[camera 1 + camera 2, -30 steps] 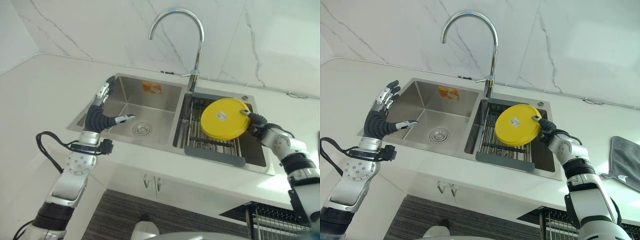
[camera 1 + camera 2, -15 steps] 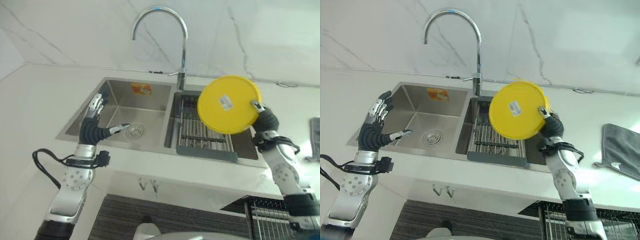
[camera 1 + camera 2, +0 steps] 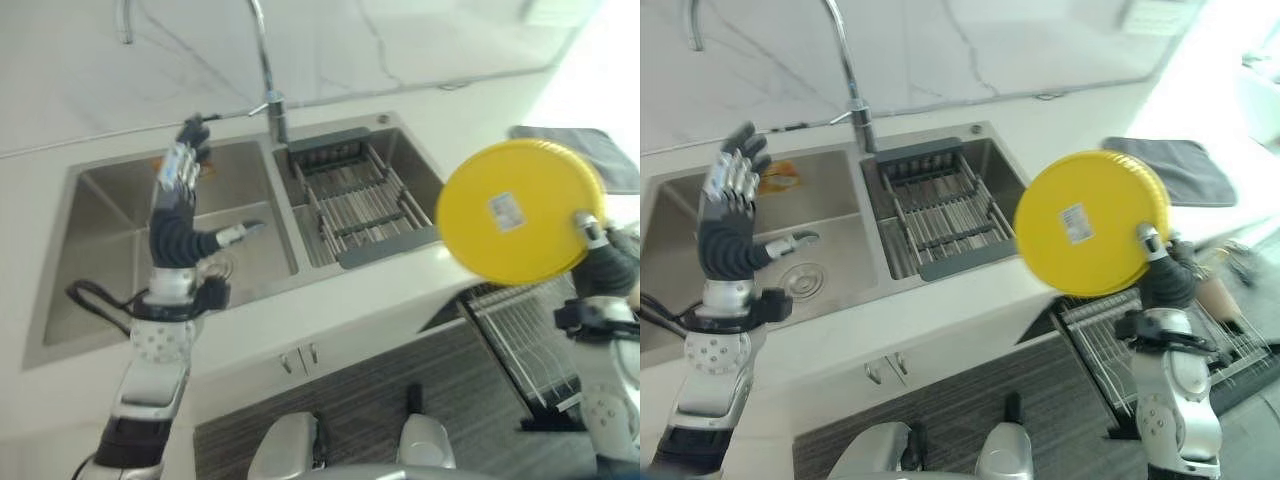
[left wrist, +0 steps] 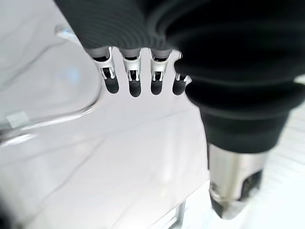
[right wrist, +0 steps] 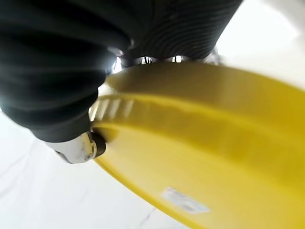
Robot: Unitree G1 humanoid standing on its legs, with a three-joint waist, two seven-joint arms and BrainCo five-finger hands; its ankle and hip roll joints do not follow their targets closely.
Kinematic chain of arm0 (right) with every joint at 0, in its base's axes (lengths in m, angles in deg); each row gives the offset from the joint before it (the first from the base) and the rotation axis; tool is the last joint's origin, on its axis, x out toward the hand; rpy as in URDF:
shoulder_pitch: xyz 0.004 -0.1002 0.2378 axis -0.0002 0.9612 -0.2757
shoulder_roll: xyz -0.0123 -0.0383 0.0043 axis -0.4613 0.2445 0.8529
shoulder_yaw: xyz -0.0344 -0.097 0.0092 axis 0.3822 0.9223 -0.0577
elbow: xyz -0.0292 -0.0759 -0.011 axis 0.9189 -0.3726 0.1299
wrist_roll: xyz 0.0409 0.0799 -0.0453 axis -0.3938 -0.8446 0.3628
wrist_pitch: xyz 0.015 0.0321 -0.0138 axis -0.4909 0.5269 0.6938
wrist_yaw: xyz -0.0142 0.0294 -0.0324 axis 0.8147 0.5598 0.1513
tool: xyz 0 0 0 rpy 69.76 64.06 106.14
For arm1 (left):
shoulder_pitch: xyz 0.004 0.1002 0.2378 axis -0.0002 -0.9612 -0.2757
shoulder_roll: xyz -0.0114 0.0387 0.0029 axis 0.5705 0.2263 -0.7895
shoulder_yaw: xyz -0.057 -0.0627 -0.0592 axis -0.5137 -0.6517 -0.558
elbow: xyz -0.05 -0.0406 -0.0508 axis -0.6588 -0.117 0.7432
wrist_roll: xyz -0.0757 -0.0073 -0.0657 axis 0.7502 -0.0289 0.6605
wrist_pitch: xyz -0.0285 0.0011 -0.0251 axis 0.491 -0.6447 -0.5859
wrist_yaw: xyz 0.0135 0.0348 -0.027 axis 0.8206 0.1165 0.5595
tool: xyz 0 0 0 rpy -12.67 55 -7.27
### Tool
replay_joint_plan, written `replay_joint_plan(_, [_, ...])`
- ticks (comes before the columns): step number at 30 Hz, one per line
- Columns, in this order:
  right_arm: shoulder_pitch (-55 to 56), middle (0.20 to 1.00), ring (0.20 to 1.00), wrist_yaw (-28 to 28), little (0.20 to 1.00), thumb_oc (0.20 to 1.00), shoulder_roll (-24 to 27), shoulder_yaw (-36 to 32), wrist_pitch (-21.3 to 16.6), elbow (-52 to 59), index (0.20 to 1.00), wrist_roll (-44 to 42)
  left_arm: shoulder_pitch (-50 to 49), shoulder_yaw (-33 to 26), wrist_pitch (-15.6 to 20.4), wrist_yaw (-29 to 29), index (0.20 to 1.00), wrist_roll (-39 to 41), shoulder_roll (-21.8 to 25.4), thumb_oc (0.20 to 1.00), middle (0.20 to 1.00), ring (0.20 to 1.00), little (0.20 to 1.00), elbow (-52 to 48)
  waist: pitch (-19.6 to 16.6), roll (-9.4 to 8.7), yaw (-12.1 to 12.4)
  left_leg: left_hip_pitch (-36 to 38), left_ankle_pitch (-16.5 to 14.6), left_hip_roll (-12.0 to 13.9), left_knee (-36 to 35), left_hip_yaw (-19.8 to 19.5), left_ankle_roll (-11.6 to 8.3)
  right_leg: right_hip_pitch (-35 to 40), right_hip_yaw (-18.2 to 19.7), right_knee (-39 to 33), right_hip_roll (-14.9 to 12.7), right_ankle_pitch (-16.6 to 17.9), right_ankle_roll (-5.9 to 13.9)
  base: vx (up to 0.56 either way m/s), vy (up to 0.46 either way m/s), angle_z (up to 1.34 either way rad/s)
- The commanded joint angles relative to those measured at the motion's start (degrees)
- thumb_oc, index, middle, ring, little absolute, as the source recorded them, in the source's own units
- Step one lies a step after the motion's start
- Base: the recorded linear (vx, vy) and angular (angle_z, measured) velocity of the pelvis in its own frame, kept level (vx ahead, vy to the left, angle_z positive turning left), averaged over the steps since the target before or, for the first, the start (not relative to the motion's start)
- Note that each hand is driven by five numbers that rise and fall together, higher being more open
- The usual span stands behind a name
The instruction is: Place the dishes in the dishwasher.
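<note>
You are mid-carry: your right hand (image 3: pixel 1167 283) pinches the yellow plate (image 3: pixel 1090 222) by its rim, upright, out past the worktop's front edge above the dishwasher rack (image 3: pixel 1118 342), so next lower it between the tines, while your left hand (image 3: pixel 728 225) hovers spread over the sink (image 3: pixel 830 250).

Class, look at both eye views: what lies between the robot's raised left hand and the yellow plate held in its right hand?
Between the left hand and the yellow plate lies the sink's right basin, spanned by a metal drying rack with the faucet behind it, in both eye views.
</note>
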Motion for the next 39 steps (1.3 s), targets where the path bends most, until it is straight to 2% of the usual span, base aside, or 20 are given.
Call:
replay_joint_plan(1, [-9.19, 0.2, 0.2, -0.33, 0.2, 0.2, 3.23, -3.74, -5.75, -1.97, 0.2, -1.26, 0.23, -3.45, 4.08, -0.82, 1.0, -2.31, 3.14, 1.0, 1.0, 1.0, 1.0, -6.9, -2.15, 3.34, 2.32, 17.9, 0.52, 4.04, -22.24, -5.69, -6.35, 3.06, 3.99, 3.08, 5.59, -8.35, -1.02, -0.32, 0.177, -0.43])
replay_joint_plan(3, [-7.93, 0.2, 0.2, -0.47, 0.2, 0.2, 3.14, -2.76, -8.15, -1.2, 0.2, -2.68, 1.92, -1.07, 4.1, 1.97, 1.0, -8.62, 4.41, 1.0, 1.0, 1.0, 1.0, -6.85, -3.01, 3.52, 2.02, 18.01, 2.03, 4.24, -25.11, -3.58, -5.33, 5.92, 2.48, 4.69, 7.43, -12.07, -2.03, -0.26, 0.03, -0.29])
replay_joint_plan(7, [-7.55, 0.2, 0.2, -1.31, 0.2, 0.2, 3.23, -1.48, -9.26, -0.07, 0.2, -1.86, 3.54, 1.43, 3.93, 1.15, 1.0, -11.85, 4.95, 1.0, 1.0, 1.0, 1.0, -7.7, -3.81, 2.89, 2.51, 17.42, 2.35, 4.97, -25.0, -1.91, -4.85, 8.59, 2.37, 6.26, 7.08, -12.82, -2.31, -0.23, -0.286, -0.9])
replay_joint_plan(8, [-6.85, 0.2, 0.2, -1.43, 0.2, 0.2, 2.02, 0.01, -10.39, 0.52, 0.2, -1.12, 4.92, 2.99, 4.77, 0.1, 1.0, -14.15, 6.2, 1.0, 1.0, 1.0, 1.0, -8.27, -4.52, 2.19, 3.28, 16.84, 2.61, 7.66, -24.67, 0.8, -6.34, 11.23, 0.73, 3.67, 1.77, -9.44, -1.06, -0.34, -0.794, -1.12])
replay_joint_plan(10, [-6.79, 0.2, 0.2, -1.41, 0.2, 0.2, 1.55, 0.44, -10.65, 0.81, 0.2, -1.03, 5.3, 3.28, 4.83, 0.42, 1.0, -14.28, 6.87, 1.0, 1.0, 1.0, 1.0, -8.39, -4.73, 2.21, 3.34, 16.98, 3.04, 9.5, -24.55, 2.02, -7.45, 11.9, -0.14, 2.33, -0.18, -8.76, -0.37, -0.31, -0.804, -0.78])
replay_joint_plan(12, [-6.92, 0.2, 0.2, -1.16, 0.2, 0.2, 1.13, 1.19, -10.74, 1.46, 0.2, -1.1, 7.07, 4.19, 4.41, 2.01, 1.0, -14.56, 8.01, 1.0, 1.0, 1.0, 1.0, -8.13, -4.74, 2.41, 2.82, 16.71, 4.1, 13.62, -23.69, 2.82, -9.7, 11.89, -0.14, 1.54, -1.19, -10.24, 0.15, -0.28, -0.815, -0.89])
replay_joint_plan(13, [-6.97, 0.2, 0.2, -1.13, 0.2, 0.2, 1.23, 1.19, -11.54, 1.4, 0.2, -0.03, 7.73, 3.96, 4.23, 2.05, 1.0, -14.3, 8.31, 1.0, 1.0, 1.0, 1.0, -8.09, -4.72, 2.77, 2.38, 16.29, 5.23, 16.39, -23.17, 2.44, -11.0, 11.3, 0.71, 2.38, 0.7, -14.78, 0.29, -0.21, -0.718, -0.4])
replay_joint_plan(14, [-7.18, 0.2, 0.2, -0.64, 0.2, 0.2, 1.69, 1.1, -11.12, 1.91, 0.2, 0.12, 7.91, 3.94, 2.84, 2.82, 1.0, -14.6, 8.17, 1.0, 1.0, 1.0, 1.0, -8.93, -4.9, 2.77, 2.05, 15.6, 6.42, 18.56, -23.0, 2.62, -12.61, 11.24, 0.77, 1.57, 2.42, -16.18, -0.39, -0.23, -0.73, -0.3])
replay_joint_plan(16, [-8.05, 0.2, 0.2, 0.75, 0.2, 0.2, 3.08, 1.32, -9.07, 2.69, 0.2, -0.99, 7.72, 4.08, 1.05, 4.36, 1.0, -13.99, 7.45, 1.0, 1.0, 1.0, 1.0, -9.71, -4.93, 2.87, 1.6, 14.43, 8.86, 20.8, -22.73, 3.41, -14.39, 11.35, 1.61, -0.4, 4.3, -16.19, -1.43, -0.2, -0.534, -0.28])
replay_joint_plan(17, [-9.1, 0.2, 0.2, 1.74, 0.2, 0.2, 4.26, 1.9, -7.64, 2.62, 0.2, -1.42, 7.41, 3.91, 1.08, 5.79, 1.0, -13.7, 6.77, 1.0, 1.0, 1.0, 1.0, -9.66, -4.56, 2.98, 1.27, 12.53, 12.0, 23.22, -22.27, 5.58, -15.89, 11.61, 2.49, -3.11, 6.71, -15.65, -2.72, -0.25, -0.6, -0.21])
replay_joint_plan(18, [-9.49, 0.2, 0.2, 2.29, 0.2, 0.2, 5.18, 2.32, -7.52, 2.61, 0.2, -1.87, 7.53, 4.16, 1.79, 6.56, 1.0, -14.33, 5.79, 1.0, 1.0, 1.0, 1.0, -8.96, -4.28, 2.66, 0.83, 10.98, 12.06, 23.57, -20.69, 8.12, -15.65, 11.99, 1.71, -4.95, 7.47, -14.9, -3.65, -0.29, -0.715, -0.04])
replay_joint_plan(20, [-8.5, 0.2, 0.2, 3.32, 0.2, 0.2, 7.29, 1.23, -8.31, 2.87, 0.2, -4.14, 6.66, 4.8, 3.16, 6.64, 1.0, -15.73, 4.04, 1.0, 1.0, 1.0, 1.0, -7.84, -4.06, 1.69, 0.62, 9.07, 7.11, 19.58, -13.0, 7.76, -13.77, 11.98, 0.14, -4.58, 7.82, -15.38, -5.2, -0.15, -0.417, 0.06])
replay_joint_plan(21, [-8.29, 0.2, 0.2, 4.33, 0.2, 0.2, 8.43, 1.02, -9.17, 2.64, 0.2, -5.77, 5.27, 5.18, 4.01, 7.41, 1.0, -16.52, 3.53, 1.0, 1.0, 1.0, 1.0, -7.78, -3.88, 1.66, 1.34, 7.54, 2.92, 14.16, -9.06, 5.65, -12.14, 11.74, 0.08, -3.82, 8.08, -15.89, -5.74, -0.05, -0.197, 0.21])
replay_joint_plan(24, [-9.02, 0.2, 0.2, 2.77, 0.2, 0.2, 6.61, 2.45, -10.24, 2.94, 0.2, -3.18, 4.3, 5.32, 5.98, 4.41, 1.0, -16.63, 2.34, 1.0, 1.0, 1.0, 1.0, -7.87, -3.81, 2.22, 2.95, 6.49, 1.54, 9.72, -9.15, 7.07, -11.2, 12.41, -2.8, -3.16, 8.73, -16.65, -5.88, 0.05, -0.085, 0.26])
replay_joint_plan(26, [-9.63, 0.2, 0.2, 0.82, 0.2, 0.2, 4.52, 5.13, -10.52, 3.62, 0.2, 0.57, 5.54, 6.63, 5.84, 3.41, 1.0, -16.71, 1.96, 1.0, 1.0, 1.0, 1.0, -7.98, -3.8, 3.05, 3.73, 7.96, 2.58, 7.65, -13.29, 7.65, -10.36, 12.77, -5.31, -1.84, 9.16, -17.48, -5.47, 0.19, 0.1, 0.68])
replay_joint_plan(30, [-9.97, 0.2, 0.2, 0.98, 0.2, 0.2, 2.35, 7.88, -12.39, 3.66, 0.2, 3.07, 7.48, 6.89, 3.19, 3.96, 1.0, -17.41, 2.05, 1.0, 1.0, 1.0, 1.0, -8.13, -3.03, 2.72, 4.97, 10.23, 2.12, 7.11, -15.56, 4.6, -8.13, 10.61, -5.56, 9.18, 6.81, -19.21, -3.85, 0.24, 0.215, 0.78])
replay_joint_plan(32, [-8.24, 0.2, 0.2, 1.95, 0.2, 0.2, 1.53, 7.04, -13.91, 4.43, 0.2, 3.31, 6.78, 5.38, 4.19, 2.37, 1.0, -17.11, 2.72, 1.0, 1.0, 1.0, 1.0, -8.15, -3.11, 2.36, 5.62, 10.52, 2.51, 6.94, -16.94, 4.18, -6.67, 8.54, -6.37, 18.69, 4.61, -16.87, -2.98, 0.21, 0.137, 0.17])
replay_joint_plan(35, [-6.49, 0.2, 0.2, 3.28, 0.2, 0.2, 1.29, 6.16, -14.45, 5.49, 0.2, 3.08, 4.79, 3.85, 5.91, 0.98, 1.0, -16.85, 3.59, 1.0, 1.0, 1.0, 1.0, -8.48, -3.08, 2.51, 5.49, 10.62, 1.68, 6.11, -16.99, 1.53, -4.48, 5.05, -1.26, 33.21, 5.19, -15.18, -2.85, 0.27, 0.086, -0.04])
replay_joint_plan(37, [-6.66, 0.2, 0.2, 3.56, 0.2, 0.2, 0.71, 6.54, -14.41, 5.1, 0.2, 3.97, 4.71, 3.91, 5.81, 0.98, 1.0, -17.42, 3.8, 1.0, 1.0, 1.0, 1.0, -8.12, -3.47, 2.52, 5.45, 10.47, 2.12, 6.22, -17.46, 0.56, -4.78, 3.59, -0.18, 27.61, 5.45, -15.72, -3.76, 0.3, -0.132, 0.01])
replay_joint_plan(39, [-6.78, 0.2, 0.2, 5.23, 0.2, 0.2, 0.61, 7.01, -14.31, 3.85, 0.2, 3.14, 5.45, 3.85, 4.56, 0.53, 1.0, -16.34, 4.49, 1.0, 1.0, 1.0, 1.0, -7.42, -4.08, 1.92, 5.18, 10.39, 2.33, 6.56, -17.37, -1.06, -6.68, 6.97, 0.53, 10.71, 6.06, -17.37, -4.34, 0.4, -0.344, -0.07])
